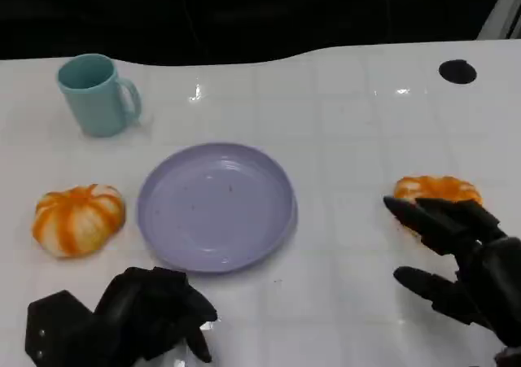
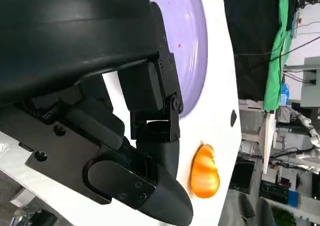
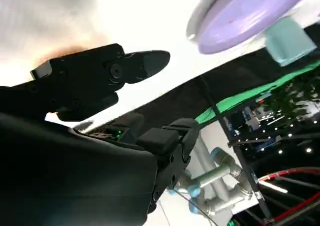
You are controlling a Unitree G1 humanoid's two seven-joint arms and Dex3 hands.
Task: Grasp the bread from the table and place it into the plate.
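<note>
The bread (image 1: pixel 437 190) lies long axis 9-to-3, at 3 o'clock of the plate (image 1: pixel 216 206); right hand (image 1: pixel 456 257) spread over it.

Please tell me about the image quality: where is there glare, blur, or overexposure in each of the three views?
Head view: sharp, with small glare spots on the white table behind the plate. Left wrist view: the left hand is close and dark, while the plate and the bread stay clear. Right wrist view: the table is overexposed, and the plate and cup are blurred.
</note>
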